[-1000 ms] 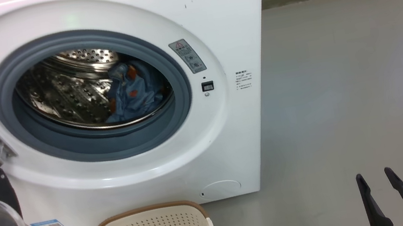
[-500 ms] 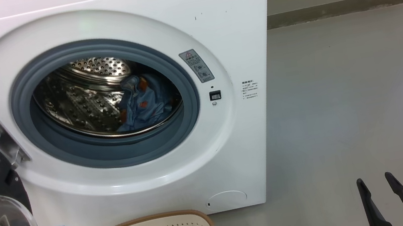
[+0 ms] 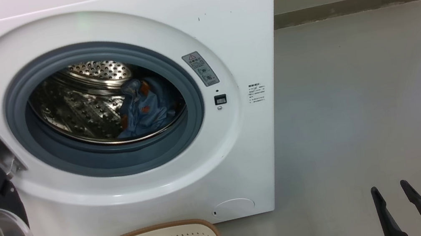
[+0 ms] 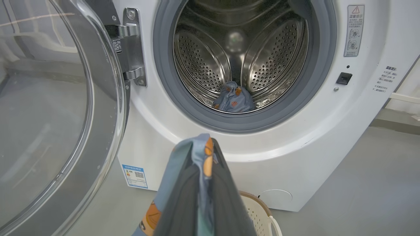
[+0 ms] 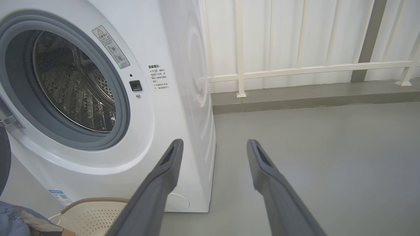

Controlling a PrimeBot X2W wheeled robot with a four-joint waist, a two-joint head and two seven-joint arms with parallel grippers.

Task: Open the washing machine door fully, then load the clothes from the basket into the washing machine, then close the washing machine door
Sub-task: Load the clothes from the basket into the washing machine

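Smooth grey floor meets a white railing.

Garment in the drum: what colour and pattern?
The garment is light blue with orange-brown prints; clearest in head view.

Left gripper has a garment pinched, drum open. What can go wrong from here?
1. The garment hangs loose from the left gripper; a trailing end may catch the basket rim or drape over the grey gasket.
2. The open door stands close on the left; the arm's swing may clip it.

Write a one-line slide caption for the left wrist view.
Left gripper holds a bear-print garment before the open drum, where another garment lies.
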